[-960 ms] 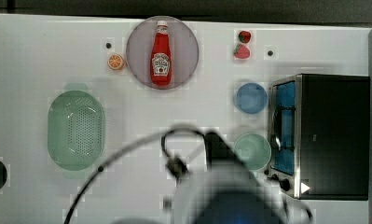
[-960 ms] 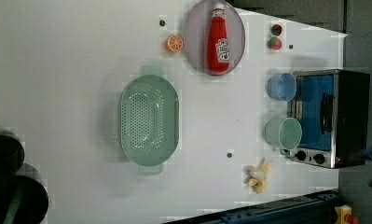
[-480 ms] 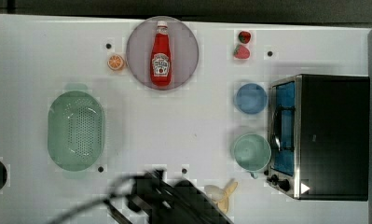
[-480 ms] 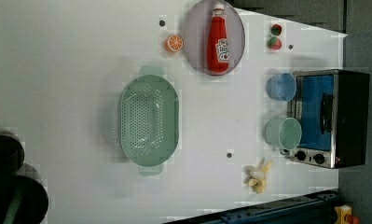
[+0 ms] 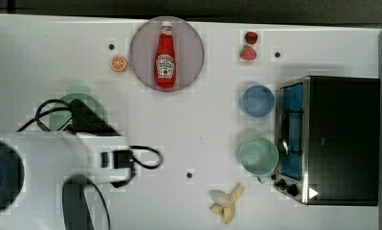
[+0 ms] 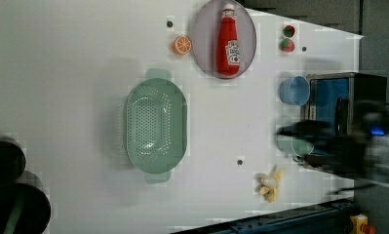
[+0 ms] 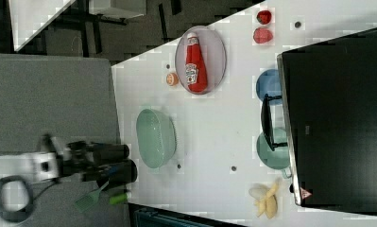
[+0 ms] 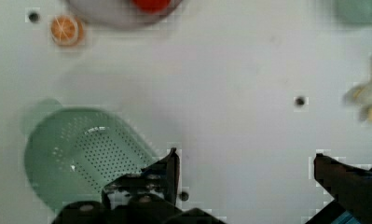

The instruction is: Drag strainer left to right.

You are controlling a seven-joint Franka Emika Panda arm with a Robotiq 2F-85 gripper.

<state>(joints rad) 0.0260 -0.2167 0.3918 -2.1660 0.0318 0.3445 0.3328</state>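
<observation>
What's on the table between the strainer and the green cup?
Nothing but bare white table between the strainer and the green cup, seen best in the right view.

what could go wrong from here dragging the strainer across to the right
The open gripper hangs above the table with one finger over the strainer edge, nothing held; closing off-centre may just tip the shallow rim. Dragged toward the top view's right, the strainer could knock the mint-green cup, the blue cup or the banana beside the toaster oven.

So the arm [image 5: 59,153] swung over to the top view's left and now covers most of the strainer [image 5: 85,100]. It's also drifted into the left view's right edge.
</observation>
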